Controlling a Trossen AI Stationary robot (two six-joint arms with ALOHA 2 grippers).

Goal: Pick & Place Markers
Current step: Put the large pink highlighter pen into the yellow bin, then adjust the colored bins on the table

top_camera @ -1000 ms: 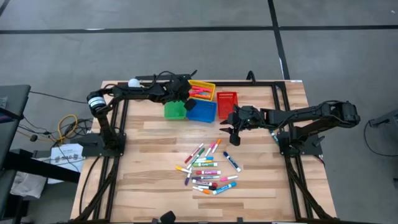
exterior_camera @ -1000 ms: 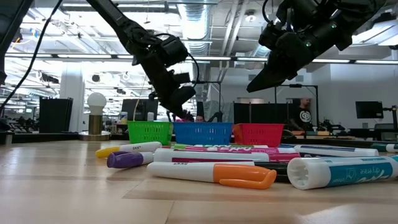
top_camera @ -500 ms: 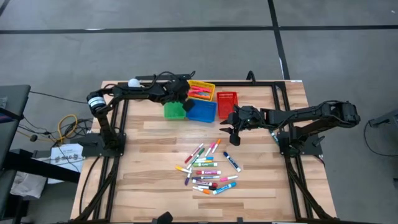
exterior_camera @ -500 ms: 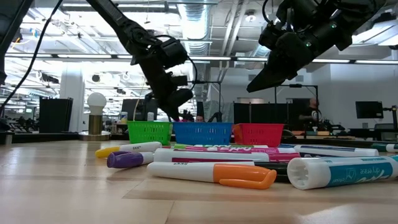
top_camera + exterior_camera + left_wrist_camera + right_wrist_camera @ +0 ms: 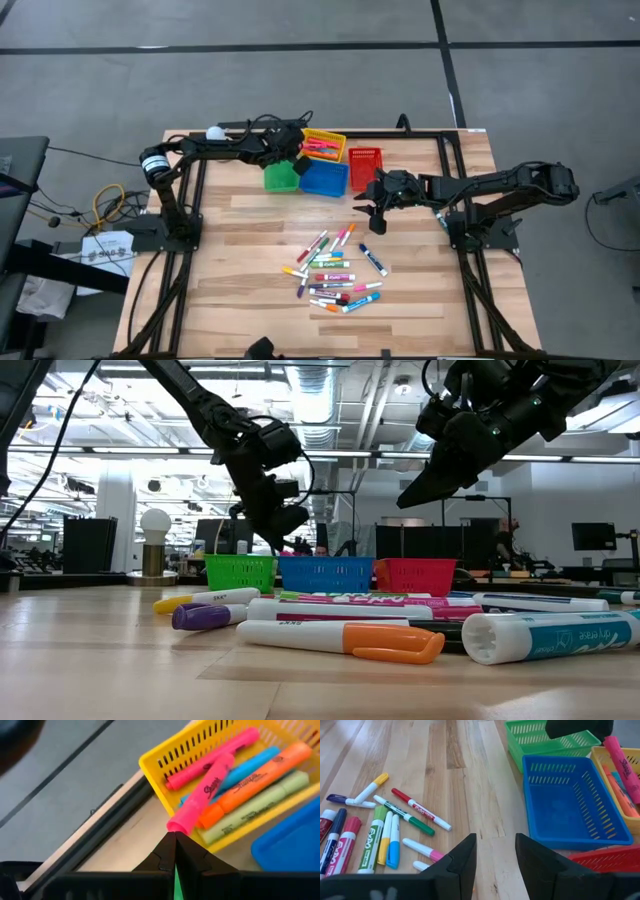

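- High view: the markers lie in a loose heap on the table, near its front. The left gripper hangs over the baskets at the back, between the green basket and the yellow basket. The right gripper hovers beside the red basket, apart from the heap.
- Low view: both grippers hang clear above the table. Against a second ago, the left one has shifted slightly; the right has not moved.
- Left wrist view: fingers pressed together, empty. Here the yellow basket's highlighters show, a pink one reading "Sharpie".
- Right wrist view: fingers parted, holding nothing, above bare wood by the blue basket. A green marker reads "EXPO".
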